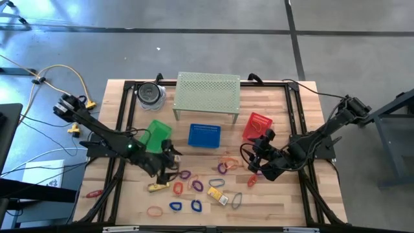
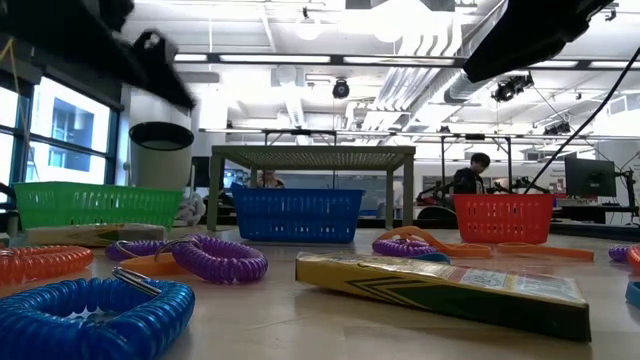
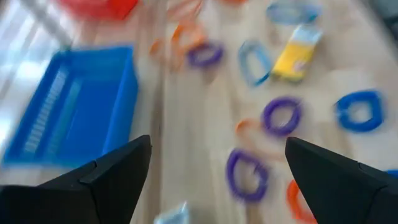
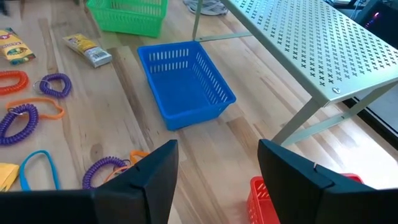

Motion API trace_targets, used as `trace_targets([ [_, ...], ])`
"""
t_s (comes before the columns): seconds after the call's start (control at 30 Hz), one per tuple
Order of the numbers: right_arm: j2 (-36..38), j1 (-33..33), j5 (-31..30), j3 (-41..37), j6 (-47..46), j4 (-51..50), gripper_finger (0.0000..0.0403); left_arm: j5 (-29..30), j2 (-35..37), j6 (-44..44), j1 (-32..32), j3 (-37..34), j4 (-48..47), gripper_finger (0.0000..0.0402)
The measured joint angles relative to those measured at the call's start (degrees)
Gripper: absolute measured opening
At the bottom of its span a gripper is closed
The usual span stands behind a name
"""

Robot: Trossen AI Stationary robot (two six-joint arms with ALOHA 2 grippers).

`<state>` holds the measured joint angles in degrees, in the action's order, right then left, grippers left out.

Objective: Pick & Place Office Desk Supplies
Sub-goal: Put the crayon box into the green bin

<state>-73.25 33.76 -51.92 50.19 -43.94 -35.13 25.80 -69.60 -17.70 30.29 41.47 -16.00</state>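
The office desk supplies lie loose on the wooden table [image 1: 129, 207]: purple coil loops [image 1: 185, 175], blue loops [image 1: 196, 206], orange loops [image 1: 154, 211] and small yellow boxes [image 1: 215, 192]. My left gripper [image 1: 169, 167] hovers just left of them, beside the green basket [image 1: 155, 134]. In its wrist view the left gripper [image 3: 217, 146] is open, with purple loops [image 3: 281, 115] on the table beyond the fingers. My right gripper [image 1: 253, 162] hangs right of the pile, and in its wrist view the right gripper [image 4: 217, 149] is open with nothing between its fingers.
A blue basket [image 1: 204, 135], a red basket [image 1: 257, 126] and a green perforated shelf [image 1: 208, 96] stand behind the pile. A round container [image 1: 151, 94] sits at the far left. A yellow box [image 1: 155, 188] lies near my left gripper. People show in the room beyond.
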Motion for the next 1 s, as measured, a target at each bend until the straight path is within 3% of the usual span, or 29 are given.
trace_targets([
  [0.13, 0.00, 0.00, 0.39, -0.36, 0.00, 0.50, 0.0210, -0.32, -2.13, -12.29, -2.69, 0.31, -7.32, 0.0362],
  [0.3, -0.02, -0.04, 0.44, -2.61, -0.02, 1.61, 0.0210, -0.40, -5.22, -20.23, -4.13, 0.31, -6.99, 0.0362],
  [0.5, -0.02, -0.03, 0.18, -3.54, 0.24, 3.03, 0.0210, -0.54, -8.30, -20.96, -4.21, 0.40, -4.66, 0.0362],
  [1.0, -0.02, -0.02, -0.69, -3.50, 0.66, 3.73, 0.0210, -0.50, -11.69, -19.72, -4.31, 0.35, 11.48, 0.0362],
])
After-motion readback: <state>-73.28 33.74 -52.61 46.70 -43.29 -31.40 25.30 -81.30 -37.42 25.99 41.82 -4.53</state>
